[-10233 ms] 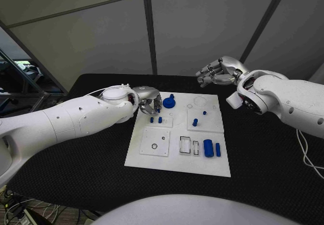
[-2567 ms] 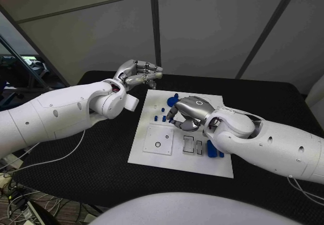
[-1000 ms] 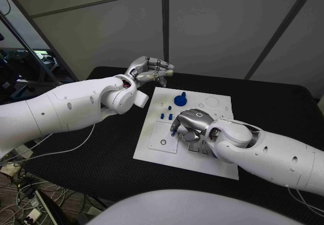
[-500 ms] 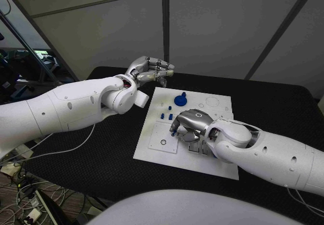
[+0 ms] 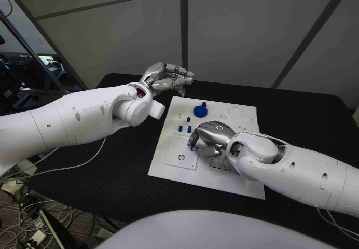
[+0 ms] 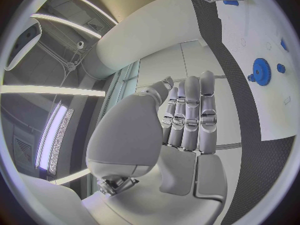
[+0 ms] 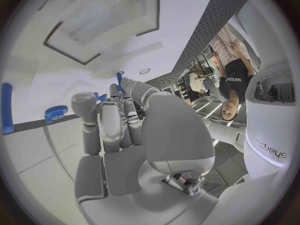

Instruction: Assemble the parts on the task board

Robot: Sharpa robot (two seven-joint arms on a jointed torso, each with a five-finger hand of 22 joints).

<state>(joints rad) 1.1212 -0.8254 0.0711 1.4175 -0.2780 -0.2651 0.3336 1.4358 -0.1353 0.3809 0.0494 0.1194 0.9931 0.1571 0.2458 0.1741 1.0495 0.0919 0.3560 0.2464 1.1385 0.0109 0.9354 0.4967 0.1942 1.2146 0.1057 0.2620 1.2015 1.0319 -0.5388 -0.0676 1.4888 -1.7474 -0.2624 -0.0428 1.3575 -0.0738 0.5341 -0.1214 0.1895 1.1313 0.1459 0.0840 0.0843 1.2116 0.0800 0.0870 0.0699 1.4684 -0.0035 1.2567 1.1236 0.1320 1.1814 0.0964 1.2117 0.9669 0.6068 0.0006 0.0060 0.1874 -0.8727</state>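
Note:
The white task board (image 5: 168,158) lies mid-table with a blue gear (image 5: 199,110) at its far end and small blue pegs (image 5: 184,128) standing near its left side. My right hand (image 5: 210,139) is down on the board's middle, fingers bent toward the plate. A small blue peg (image 5: 193,147) shows at its thumb, apparently pinched. In the right wrist view that blue piece (image 7: 99,97) sits between thumb and fingers, with the gear (image 7: 56,113) beyond. My left hand (image 5: 169,78) hovers above the board's far left corner, fingers nearly straight and holding nothing.
In the right wrist view, a long blue bar (image 7: 6,115) lies on the board off to one side of my right hand. The left wrist view shows the gear (image 6: 259,78) on the board (image 6: 269,30) and the black table (image 6: 250,150) around it.
Since 10 s ago my left hand has left the gear and risen to the far left, and my right hand has come down onto the board. Over the last second almost nothing has moved.

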